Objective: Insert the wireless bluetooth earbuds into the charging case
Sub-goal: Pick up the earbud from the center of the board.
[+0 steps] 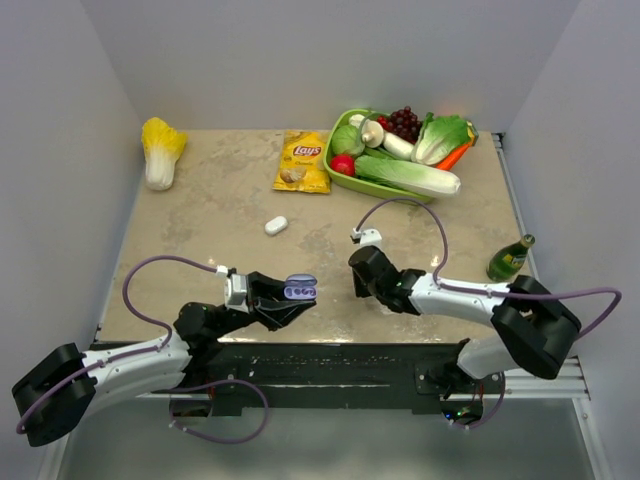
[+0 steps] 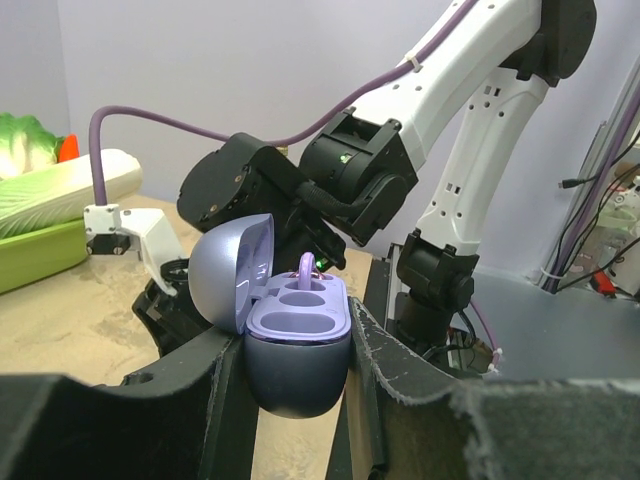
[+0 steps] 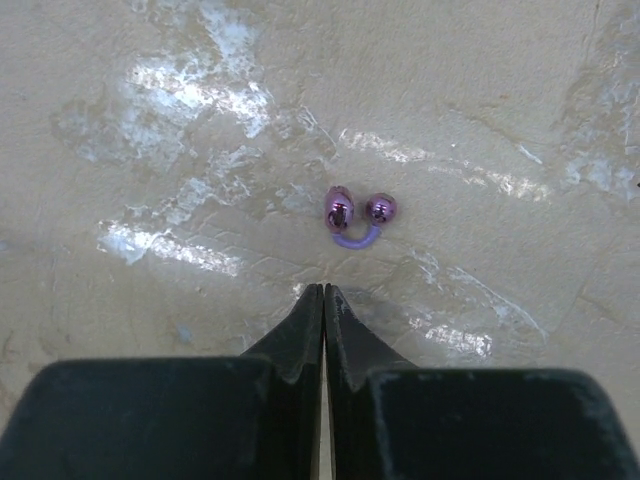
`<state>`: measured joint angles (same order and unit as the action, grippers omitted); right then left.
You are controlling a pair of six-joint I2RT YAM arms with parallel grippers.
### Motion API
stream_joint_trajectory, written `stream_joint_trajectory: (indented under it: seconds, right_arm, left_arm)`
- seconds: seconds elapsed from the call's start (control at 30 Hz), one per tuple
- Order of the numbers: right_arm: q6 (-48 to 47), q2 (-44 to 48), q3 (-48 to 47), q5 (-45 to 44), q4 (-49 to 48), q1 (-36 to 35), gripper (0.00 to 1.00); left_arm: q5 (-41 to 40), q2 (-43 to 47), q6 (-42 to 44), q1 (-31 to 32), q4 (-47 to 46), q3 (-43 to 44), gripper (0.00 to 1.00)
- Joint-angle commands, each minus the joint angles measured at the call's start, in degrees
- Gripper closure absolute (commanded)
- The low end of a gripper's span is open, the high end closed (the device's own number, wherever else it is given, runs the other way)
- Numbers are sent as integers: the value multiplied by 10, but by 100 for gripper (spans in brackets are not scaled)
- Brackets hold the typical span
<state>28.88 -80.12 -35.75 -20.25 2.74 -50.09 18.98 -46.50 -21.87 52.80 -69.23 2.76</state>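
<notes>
Above your worktop (image 1: pixel 200 200), the left gripper (image 2: pixel 300 395) clamps the open charging case (image 2: pixel 297 375), lid raised. Your right gripper (image 3: pixel 323 300), closed on nothing, is nearest the purple earbud (image 3: pixel 357 214), which lies crosswise on the worktop just ahead, slightly right. Open the gripper before descending.

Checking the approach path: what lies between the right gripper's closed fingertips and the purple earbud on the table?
Nothing: in the right wrist view only bare tabletop separates the right gripper from the purple earbud; they do not touch.
</notes>
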Motion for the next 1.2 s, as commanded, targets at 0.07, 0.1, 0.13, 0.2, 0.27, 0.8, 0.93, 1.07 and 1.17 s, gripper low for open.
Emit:
stream_joint_trajectory:
  seconds: [0.07, 0.1, 0.13, 0.2, 0.27, 0.8, 0.93, 1.07, 1.17]
  right_arm:
    - [16, -39, -33, -47, 17, -2, 100]
    - [18, -43, -35, -50, 15, -2, 100]
    - [20, -47, -40, -51, 14, -2, 100]
    - [21, -58, -46, -53, 14, -2, 100]
    - [23, -69, -55, -58, 16, -1, 100]
    - [7, -125, -99, -71, -3, 0, 100]
    - [-8, -86, -82, -59, -13, -2, 90]
    - [-18, -35, -72, -73, -11, -1, 75]
    - [-31, -42, -85, -81, 5, 1, 67]
  left_arm:
    - [-10, -2, 7, 4, -35, -69, 100]
    - [-10, -1, 7, 5, -35, -70, 100]
    - [-10, 0, 7, 5, -35, -69, 100]
    - [-10, -1, 7, 5, -34, -70, 100]
    - [-11, 2, 8, 5, -33, -69, 100]
    - [-12, 4, 13, 6, -23, -68, 100]
    - [-11, 4, 15, 6, -24, -69, 100]
    - [-13, 0, 17, 6, -27, -69, 100]
    - [-11, -6, 14, 6, -36, -69, 100]
